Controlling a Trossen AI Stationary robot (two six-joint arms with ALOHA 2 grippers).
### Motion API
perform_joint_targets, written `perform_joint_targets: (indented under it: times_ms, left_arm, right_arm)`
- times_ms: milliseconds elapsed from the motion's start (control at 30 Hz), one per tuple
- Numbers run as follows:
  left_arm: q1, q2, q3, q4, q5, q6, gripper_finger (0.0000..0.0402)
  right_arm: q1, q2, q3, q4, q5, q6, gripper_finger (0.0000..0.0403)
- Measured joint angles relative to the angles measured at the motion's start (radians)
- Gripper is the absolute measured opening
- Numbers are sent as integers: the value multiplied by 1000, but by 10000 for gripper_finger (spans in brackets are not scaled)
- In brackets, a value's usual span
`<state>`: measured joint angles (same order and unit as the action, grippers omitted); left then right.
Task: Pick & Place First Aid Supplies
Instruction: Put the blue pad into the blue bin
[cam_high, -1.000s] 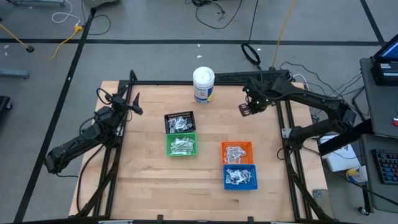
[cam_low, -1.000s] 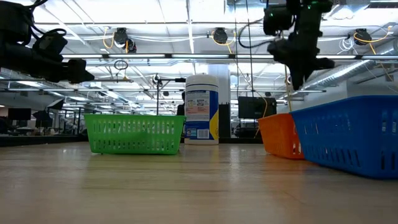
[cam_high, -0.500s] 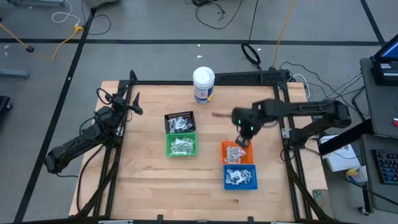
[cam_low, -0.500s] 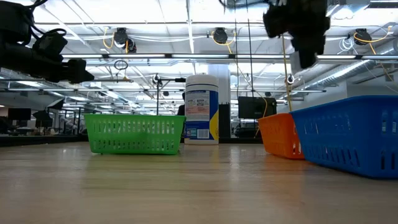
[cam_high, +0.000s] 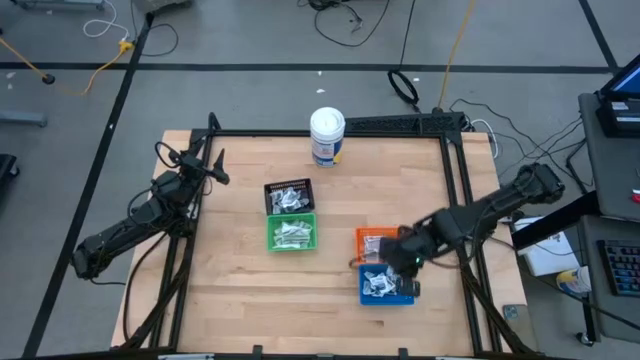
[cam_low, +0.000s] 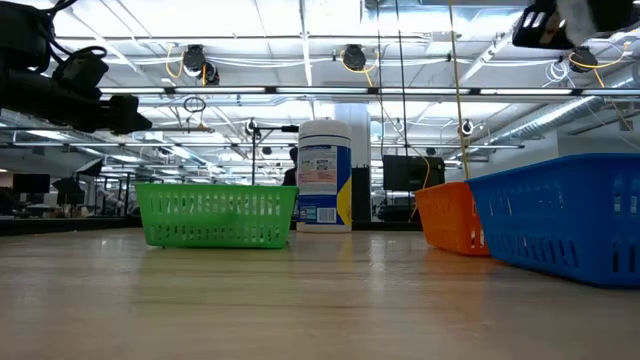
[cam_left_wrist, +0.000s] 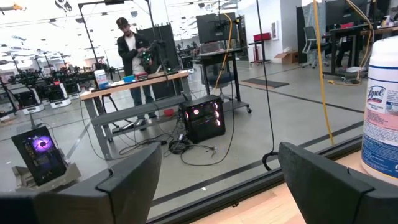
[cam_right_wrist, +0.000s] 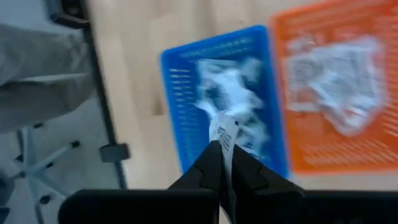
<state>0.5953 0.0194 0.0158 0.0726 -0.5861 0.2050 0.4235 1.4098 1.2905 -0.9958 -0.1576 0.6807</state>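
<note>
Currently: right gripper (cam_right_wrist: 225, 163) pinching one packet (cam_right_wrist: 225, 134) over blue basket (cam_right_wrist: 180, 93) for release; left gripper (cam_left_wrist: 217, 180) parked, fingers wide.

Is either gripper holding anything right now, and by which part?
The right gripper pinches a small white wrapped packet with dark print by its lower end, above the blue plastic basket. The left gripper is open and holds nothing.
</note>
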Motion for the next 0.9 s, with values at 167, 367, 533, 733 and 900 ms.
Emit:
perform_joint_targets:
  times_ms: [167, 367, 533, 733, 900]
  left_arm:
    - [0, 0, 0, 0, 0, 0, 327]
    - [0, 0, 0, 0, 0, 0, 313]
    - [0, 0, 0, 0, 0, 0, 307]
    - [0, 0, 0, 0, 0, 0, 305]
    - [0, 0, 0, 0, 0, 0, 305]
  right_arm:
    - [63, 88, -7, 64, 5, -7, 0]
    - [89, 161, -8, 74, 101, -70, 0]
    - [89, 233, -8, 90, 131, -132, 0]
    - [88, 311, -8, 108, 131, -144, 11]
    - [86, 327, -8, 116, 95, -129, 52]
